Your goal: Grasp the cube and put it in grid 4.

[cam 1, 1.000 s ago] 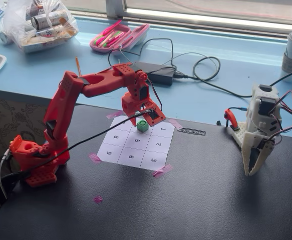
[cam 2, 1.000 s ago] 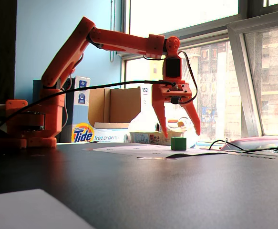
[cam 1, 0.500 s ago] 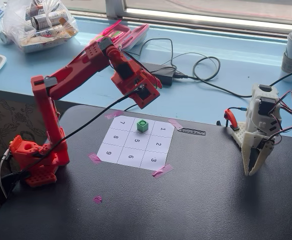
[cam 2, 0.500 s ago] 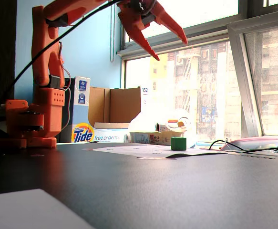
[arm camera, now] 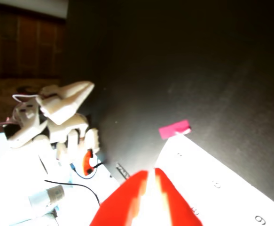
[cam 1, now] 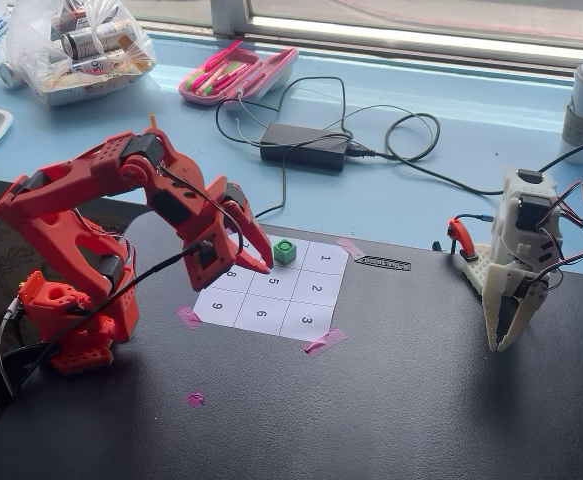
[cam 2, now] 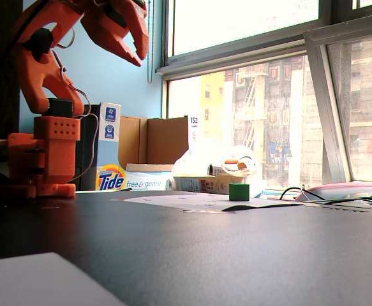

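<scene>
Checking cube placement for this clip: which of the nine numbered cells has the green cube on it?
The cube sits in the far row's middle cell of the grid sheet, between cells 7 and 1, behind 5. Its number is covered; the other visible cells are bare.

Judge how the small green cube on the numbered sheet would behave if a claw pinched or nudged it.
The cube looks rigid, with flat faces, so it would probably slide rather than roll. Being small, it is likely light and easy to knock off its cell on the paper grid.
</scene>
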You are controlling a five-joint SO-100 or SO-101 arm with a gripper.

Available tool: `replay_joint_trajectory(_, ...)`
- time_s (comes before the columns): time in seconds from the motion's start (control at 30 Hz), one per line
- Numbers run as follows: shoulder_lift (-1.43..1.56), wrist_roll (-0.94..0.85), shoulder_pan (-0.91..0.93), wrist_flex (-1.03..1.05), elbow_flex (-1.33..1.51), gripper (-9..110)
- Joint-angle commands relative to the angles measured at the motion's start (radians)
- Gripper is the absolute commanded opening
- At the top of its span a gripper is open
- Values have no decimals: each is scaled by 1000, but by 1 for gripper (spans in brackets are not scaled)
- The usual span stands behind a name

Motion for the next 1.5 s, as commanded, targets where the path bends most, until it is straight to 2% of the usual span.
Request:
replay_joint_trajectory(0.0,140,51,31,-32,212,0)
replay_joint_trajectory(0.3,394,140,74,-6,638,0)
replay_joint_trajectory(0.57,615,204,74,17,884,0)
replay_joint_trajectory(0.9,831,206,81,106,1046,0)
replay_joint_trajectory(1.47,831,227,107,106,1060,0)
